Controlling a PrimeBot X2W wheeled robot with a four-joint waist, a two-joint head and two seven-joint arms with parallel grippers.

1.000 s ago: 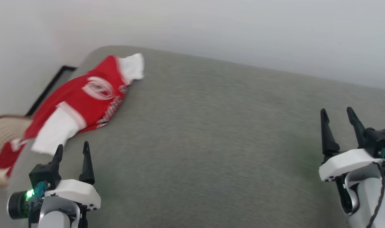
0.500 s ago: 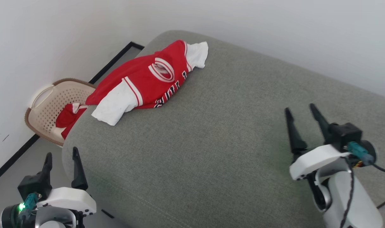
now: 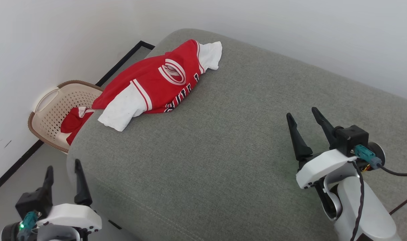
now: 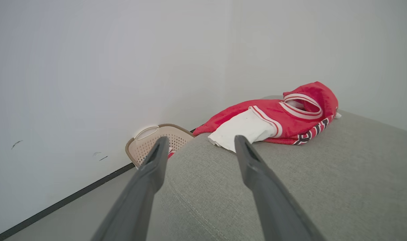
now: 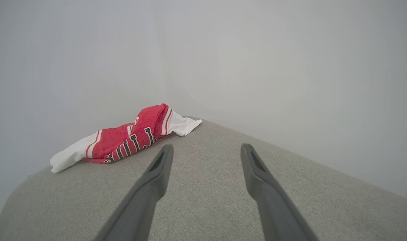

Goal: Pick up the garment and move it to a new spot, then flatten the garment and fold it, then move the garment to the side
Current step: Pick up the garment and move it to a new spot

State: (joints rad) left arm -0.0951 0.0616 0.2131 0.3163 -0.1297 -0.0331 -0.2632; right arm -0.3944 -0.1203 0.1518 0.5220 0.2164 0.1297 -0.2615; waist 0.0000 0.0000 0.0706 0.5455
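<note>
Far across the cushion [image 3: 223, 150] lies the rumpled red, white-sleeved garment [image 3: 163, 83]; left hand [image 3: 63, 164] and right hand [image 3: 301, 112] spread.

White wrist shells [image 3: 319, 167], long dark tapered fingers [image 3: 296, 139].
Left gripper [image 3: 63, 165]: green LED [image 3: 21, 226], teal plug [image 3: 29, 219]. Right gripper [image 3: 301, 112]: teal plug, black cable [image 3: 396, 173].

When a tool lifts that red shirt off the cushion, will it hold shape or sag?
Probably sags: the shirt lies rumpled, draped over the cushion edge, so it looks limp. Likely light, being thin cloth. Its hanging end near the basket may trail when lifted.
</note>
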